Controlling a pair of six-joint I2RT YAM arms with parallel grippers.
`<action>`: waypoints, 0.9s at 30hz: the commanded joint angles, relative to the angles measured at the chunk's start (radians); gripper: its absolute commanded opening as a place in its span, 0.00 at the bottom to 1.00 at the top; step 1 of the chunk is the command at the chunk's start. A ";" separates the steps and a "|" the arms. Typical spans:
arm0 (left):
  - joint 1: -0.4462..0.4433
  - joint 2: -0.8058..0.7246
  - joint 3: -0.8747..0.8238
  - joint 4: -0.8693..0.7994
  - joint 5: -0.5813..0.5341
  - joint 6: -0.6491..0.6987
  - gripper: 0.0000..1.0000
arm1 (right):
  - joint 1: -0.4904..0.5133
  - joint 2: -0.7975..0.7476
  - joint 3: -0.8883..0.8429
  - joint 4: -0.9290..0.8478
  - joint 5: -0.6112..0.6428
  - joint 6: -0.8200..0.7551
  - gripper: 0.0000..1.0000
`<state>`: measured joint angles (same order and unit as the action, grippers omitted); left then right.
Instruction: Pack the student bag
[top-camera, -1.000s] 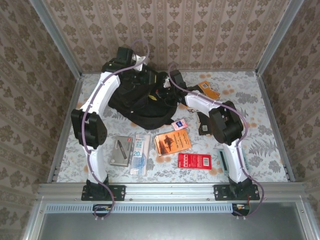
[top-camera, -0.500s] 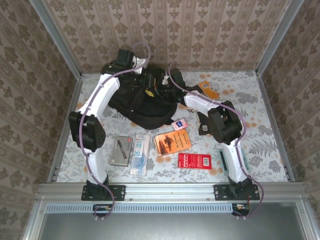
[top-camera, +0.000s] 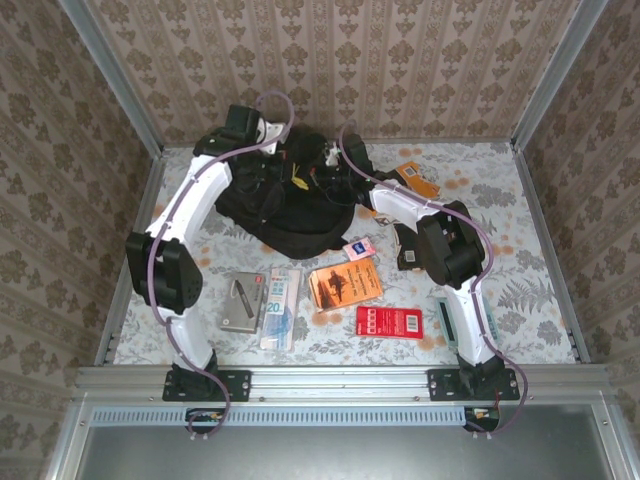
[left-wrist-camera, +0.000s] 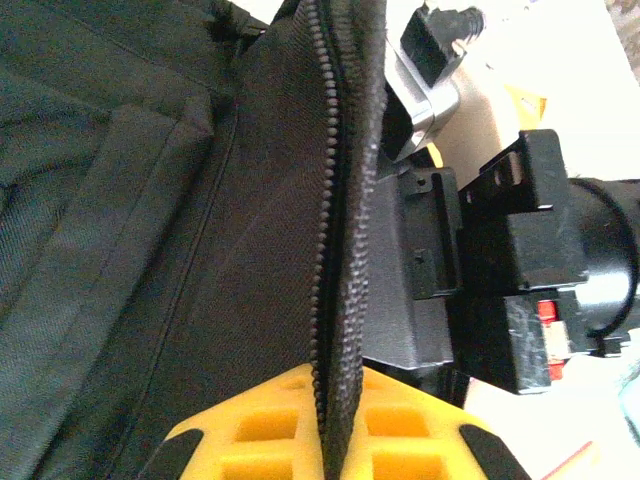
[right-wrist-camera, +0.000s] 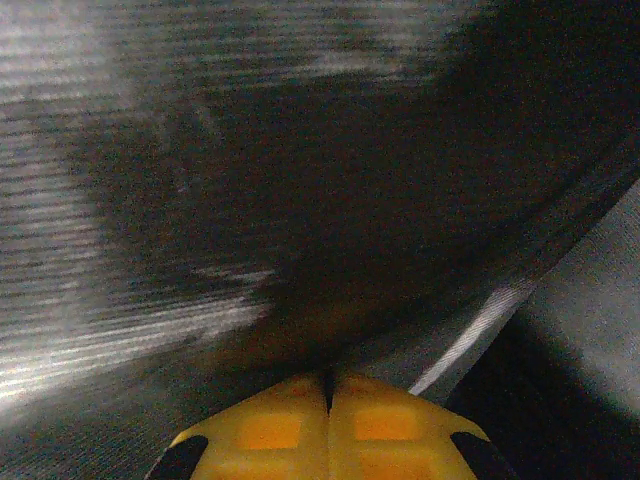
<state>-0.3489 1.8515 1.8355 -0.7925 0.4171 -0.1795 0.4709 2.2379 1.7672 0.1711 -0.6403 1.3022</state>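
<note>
The bag (top-camera: 290, 215) lies at the far middle of the surface (top-camera: 500, 190), with both arms reaching to its top. The left gripper (left-wrist-camera: 340, 378) is clamped on the bag's zipper edge (left-wrist-camera: 335, 200), the toothed strip running up between its two halves. The right gripper (right-wrist-camera: 328, 388) is closed with nothing seen in it, nosed against dark fabric.

To do this step well, I judge the left arm should draw that edge up and away, holding the mouth wide and taut without straining the teeth.

The overhead view shows the orange book (top-camera: 344, 284) and other items lying near the bag. From there the pinch is too small to read, but the left wrist view makes it plain.
</note>
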 joint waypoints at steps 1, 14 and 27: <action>0.014 -0.061 0.004 0.038 0.015 -0.005 0.00 | -0.003 -0.068 0.013 -0.102 0.028 -0.091 0.04; 0.037 -0.088 -0.042 0.148 0.126 -0.086 0.01 | -0.003 -0.445 -0.240 -0.588 0.343 -0.529 0.53; 0.027 -0.108 -0.180 0.245 0.070 -0.115 0.13 | 0.021 -0.474 -0.384 -0.884 0.584 -0.835 0.66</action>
<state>-0.3264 1.7878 1.6646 -0.5976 0.4961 -0.2752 0.4732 1.7321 1.3827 -0.6109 -0.1394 0.5766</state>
